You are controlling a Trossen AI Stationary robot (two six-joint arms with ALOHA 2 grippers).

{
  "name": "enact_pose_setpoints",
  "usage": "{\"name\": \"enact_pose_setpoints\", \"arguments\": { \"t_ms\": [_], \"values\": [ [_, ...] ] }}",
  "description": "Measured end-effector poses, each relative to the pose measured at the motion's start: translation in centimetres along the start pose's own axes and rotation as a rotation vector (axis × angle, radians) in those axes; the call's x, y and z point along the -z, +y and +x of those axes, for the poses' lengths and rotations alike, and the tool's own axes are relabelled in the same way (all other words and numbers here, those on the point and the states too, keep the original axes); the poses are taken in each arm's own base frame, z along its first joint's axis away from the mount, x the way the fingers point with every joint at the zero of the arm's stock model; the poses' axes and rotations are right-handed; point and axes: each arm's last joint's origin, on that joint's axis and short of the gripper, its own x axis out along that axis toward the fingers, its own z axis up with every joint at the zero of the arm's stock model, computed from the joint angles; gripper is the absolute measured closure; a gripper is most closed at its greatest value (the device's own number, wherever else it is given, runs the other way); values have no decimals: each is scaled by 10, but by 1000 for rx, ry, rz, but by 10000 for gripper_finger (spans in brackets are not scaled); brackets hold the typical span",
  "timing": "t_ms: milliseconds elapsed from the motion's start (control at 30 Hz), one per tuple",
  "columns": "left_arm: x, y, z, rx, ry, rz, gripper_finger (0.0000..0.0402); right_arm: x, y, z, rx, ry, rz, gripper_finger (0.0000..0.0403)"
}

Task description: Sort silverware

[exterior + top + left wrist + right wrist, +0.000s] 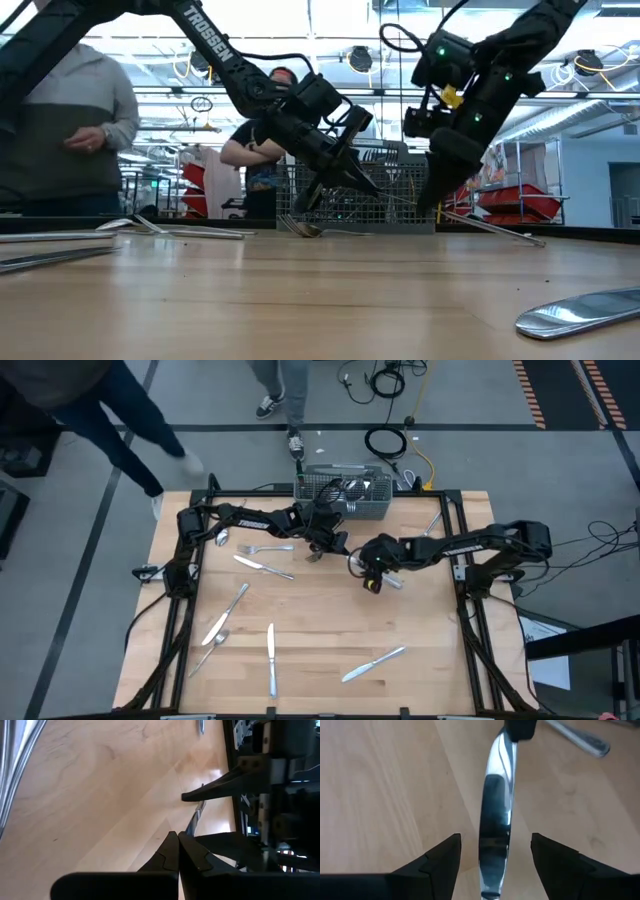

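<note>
Wooden tabletop (320, 660): left gripper (318, 550) pressed together near the far basket (342, 497); right gripper (495, 852) spread astride a knife (495, 825).

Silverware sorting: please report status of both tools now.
Left tool shut, holding a knife, near the basket. Right tool open, astride that knife above the table. Silverware mostly scattered. Nothing blocking.

knife (495, 825) handle cut off at the edge (right wrist view)
</note>
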Motion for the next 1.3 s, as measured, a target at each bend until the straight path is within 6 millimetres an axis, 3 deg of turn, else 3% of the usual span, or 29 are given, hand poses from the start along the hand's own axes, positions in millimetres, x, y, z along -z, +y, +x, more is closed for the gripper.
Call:
{"name": "enact_pose_setpoints", "arguments": {
  "t_ms": [200, 533, 1300],
  "values": [
    [0, 0, 0, -2, -4, 1, 402, 0, -1, 1, 26, -7, 2, 212],
    [-1, 0, 0, -10, -22, 3, 402, 0, -1, 0, 29, -5, -3, 363],
    [-6, -5, -2, 29, -70, 37, 382, -1, -2, 0, 99, -22, 30, 364]
  ]
}}
